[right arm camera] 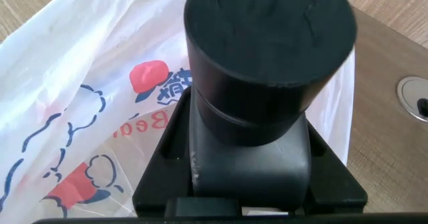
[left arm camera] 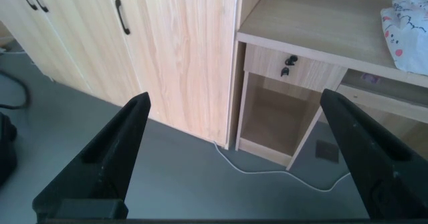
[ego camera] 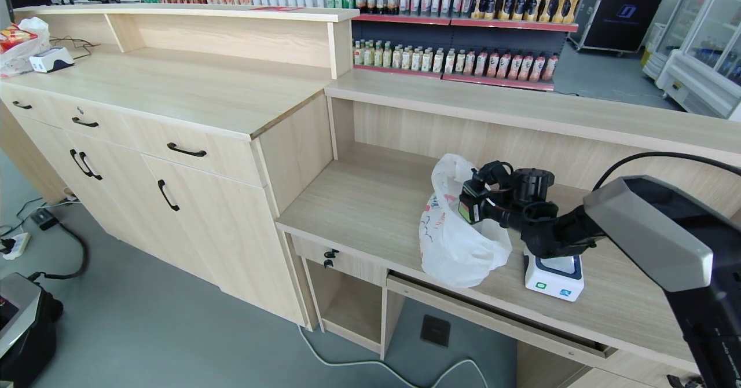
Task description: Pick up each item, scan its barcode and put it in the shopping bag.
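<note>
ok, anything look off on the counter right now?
Nothing spilled or damaged. The shopping bag is slumped on the counter, mouth looking partly collapsed below the held black cylinder. The pull-out shelf under the counter sits partly out.

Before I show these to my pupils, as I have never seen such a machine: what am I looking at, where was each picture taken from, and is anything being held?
This is a two-armed robot at a shop checkout. The wide picture comes from a camera on its head. The other two come from cameras on its wrists, each looking along that arm's tool. On the wooden counter lie a white shopping bag and a small white scanner. The right tool grips a dark round container over the bag. The left tool is open and holds nothing; it hangs over the floor near the cupboards.
</note>
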Robot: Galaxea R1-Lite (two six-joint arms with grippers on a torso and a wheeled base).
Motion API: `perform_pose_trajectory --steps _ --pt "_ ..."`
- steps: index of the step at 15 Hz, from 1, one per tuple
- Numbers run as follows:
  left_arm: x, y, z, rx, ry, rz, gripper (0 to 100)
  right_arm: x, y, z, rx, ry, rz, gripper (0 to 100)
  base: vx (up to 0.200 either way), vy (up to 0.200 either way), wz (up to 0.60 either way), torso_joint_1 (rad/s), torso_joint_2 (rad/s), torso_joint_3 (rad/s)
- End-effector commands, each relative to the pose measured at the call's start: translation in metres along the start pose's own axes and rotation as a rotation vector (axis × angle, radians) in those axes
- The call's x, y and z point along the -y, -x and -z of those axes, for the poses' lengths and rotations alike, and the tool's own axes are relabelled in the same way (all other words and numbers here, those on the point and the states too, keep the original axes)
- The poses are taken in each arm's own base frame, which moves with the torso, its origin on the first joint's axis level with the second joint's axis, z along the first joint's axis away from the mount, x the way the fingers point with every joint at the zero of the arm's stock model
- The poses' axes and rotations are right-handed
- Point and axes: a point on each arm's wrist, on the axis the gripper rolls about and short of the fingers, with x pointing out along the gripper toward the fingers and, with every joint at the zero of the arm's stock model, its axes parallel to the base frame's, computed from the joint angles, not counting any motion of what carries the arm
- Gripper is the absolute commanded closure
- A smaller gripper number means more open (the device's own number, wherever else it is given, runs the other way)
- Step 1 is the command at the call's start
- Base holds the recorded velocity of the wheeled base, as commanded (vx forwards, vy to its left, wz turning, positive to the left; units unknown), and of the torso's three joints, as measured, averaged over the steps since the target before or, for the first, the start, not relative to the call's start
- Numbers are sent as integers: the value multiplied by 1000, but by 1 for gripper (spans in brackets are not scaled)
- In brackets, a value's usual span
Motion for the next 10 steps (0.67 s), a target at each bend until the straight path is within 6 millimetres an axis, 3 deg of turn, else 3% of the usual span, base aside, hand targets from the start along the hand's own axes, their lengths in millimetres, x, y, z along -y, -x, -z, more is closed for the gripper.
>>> perform_pose_trajectory --steps 1,10 --pt "0 0 0 0 0 -2 0 -2 -4 9 -13 -1 -5 100 0 0 0 0 0 0" --pt "0 0 0 0 0 -2 0 -6 -7 21 -22 2 -10 100 0 0 0 0 0 0"
